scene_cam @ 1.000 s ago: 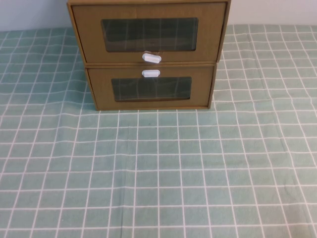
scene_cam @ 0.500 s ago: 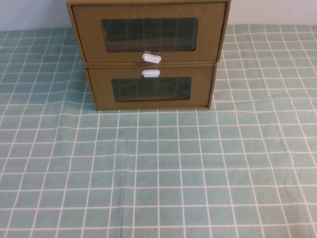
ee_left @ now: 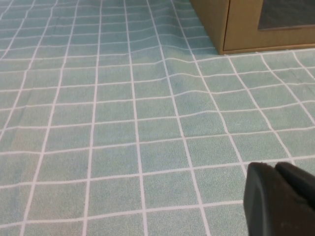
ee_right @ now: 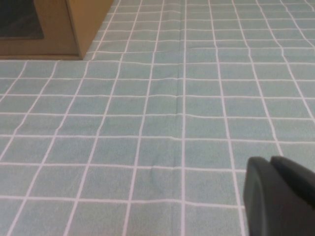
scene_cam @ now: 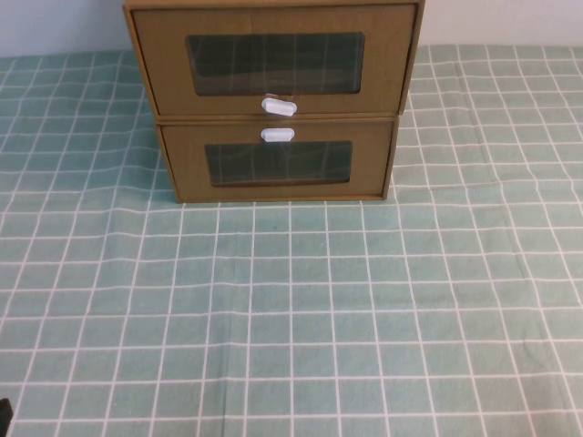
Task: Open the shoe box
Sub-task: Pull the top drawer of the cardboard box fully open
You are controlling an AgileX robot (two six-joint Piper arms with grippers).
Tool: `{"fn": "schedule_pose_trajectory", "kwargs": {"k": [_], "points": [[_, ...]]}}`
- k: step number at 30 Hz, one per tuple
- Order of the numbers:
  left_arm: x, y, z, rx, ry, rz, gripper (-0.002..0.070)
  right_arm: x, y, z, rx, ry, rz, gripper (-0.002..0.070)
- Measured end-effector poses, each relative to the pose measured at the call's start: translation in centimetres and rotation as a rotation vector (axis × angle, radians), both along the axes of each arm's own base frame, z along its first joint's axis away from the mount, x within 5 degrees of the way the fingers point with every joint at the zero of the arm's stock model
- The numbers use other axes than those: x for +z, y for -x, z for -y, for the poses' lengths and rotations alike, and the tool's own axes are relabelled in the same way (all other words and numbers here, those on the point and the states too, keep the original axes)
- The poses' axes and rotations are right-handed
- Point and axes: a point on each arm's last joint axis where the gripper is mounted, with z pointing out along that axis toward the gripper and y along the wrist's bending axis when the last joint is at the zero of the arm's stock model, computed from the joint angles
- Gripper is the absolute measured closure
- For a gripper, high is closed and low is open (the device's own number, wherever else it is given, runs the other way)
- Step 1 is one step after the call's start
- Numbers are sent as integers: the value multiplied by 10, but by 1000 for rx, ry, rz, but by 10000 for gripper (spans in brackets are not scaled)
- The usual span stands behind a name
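Two brown shoe boxes stand stacked at the table's far side: the upper box (scene_cam: 273, 59) and the lower box (scene_cam: 278, 164). Each has a dark window and a drawer front pushed in. A white handle (scene_cam: 279, 106) sits on the upper front, another white handle (scene_cam: 277, 135) on the lower. My left gripper (ee_left: 274, 168) hovers low over the cloth, shut and empty, well short of the lower box's corner (ee_left: 241, 24). My right gripper (ee_right: 269, 162) is also shut and empty, far from the box's other corner (ee_right: 74, 24).
A green checked tablecloth (scene_cam: 291, 309) covers the table, slightly wrinkled near the boxes. A dark bit of the left arm (scene_cam: 4, 414) shows at the near left corner of the high view. A pale wall rises behind the boxes.
A dark bit of the left arm has come into the near left corner of the high view. The boxes have not moved.
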Motion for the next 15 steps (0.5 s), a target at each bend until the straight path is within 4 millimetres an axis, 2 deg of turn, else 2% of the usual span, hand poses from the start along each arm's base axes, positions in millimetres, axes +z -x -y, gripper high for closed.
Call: {"fn": "schedule_pose_trajectory", "kwargs": {"k": [11,15], "points": [[0,0,0,2,7,1,680,0,0,0,-1,-2,5,690],[11,-2,1,3,61,111,680,10,-3,1,-18,-11,116,690]]}}
